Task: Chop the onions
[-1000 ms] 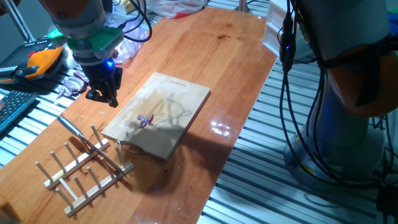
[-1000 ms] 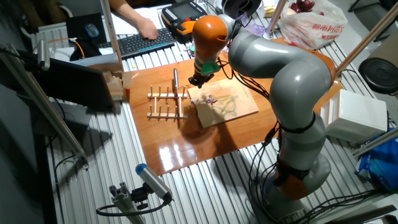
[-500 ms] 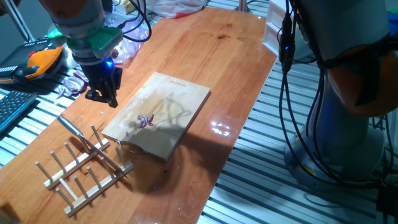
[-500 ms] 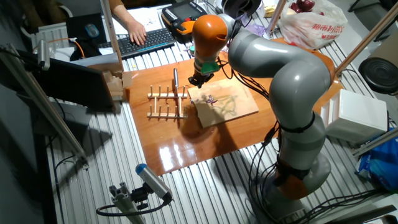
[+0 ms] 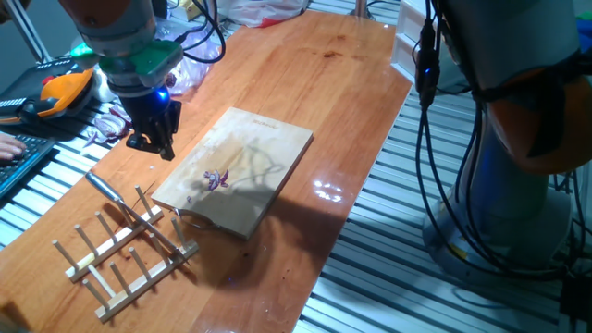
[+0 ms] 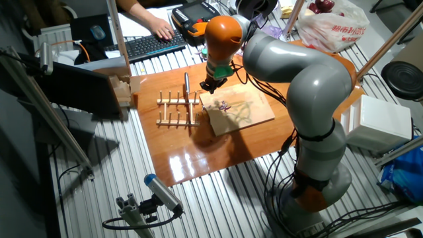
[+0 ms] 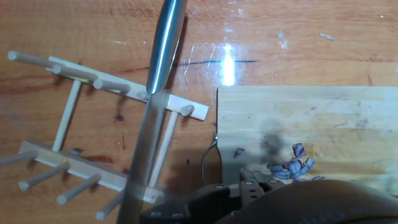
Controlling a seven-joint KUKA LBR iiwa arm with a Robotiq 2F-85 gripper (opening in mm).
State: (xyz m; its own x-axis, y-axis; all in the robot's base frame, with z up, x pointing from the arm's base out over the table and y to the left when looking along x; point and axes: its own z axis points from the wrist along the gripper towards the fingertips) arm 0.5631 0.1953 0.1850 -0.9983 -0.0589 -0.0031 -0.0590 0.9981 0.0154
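A few small purple-and-white bits of red onion are seen lying on the pale rectangular wooden chopping board, near the edge that faces the rack. Just beside the board stands a light wooden peg rack, and a long metal knife with a silver handle is laid across it. The black two-finger gripper hangs above the surface between the rack and the board, apart from the onion bits; its jaws are shut, though little of them is shown in the hand view. Everything is carried by a glossy orange-brown wooden surface set on ribbed aluminium rails. At the far side, a black keyboard with a person's hand on it and what appears to be an orange teach pendant are seen.
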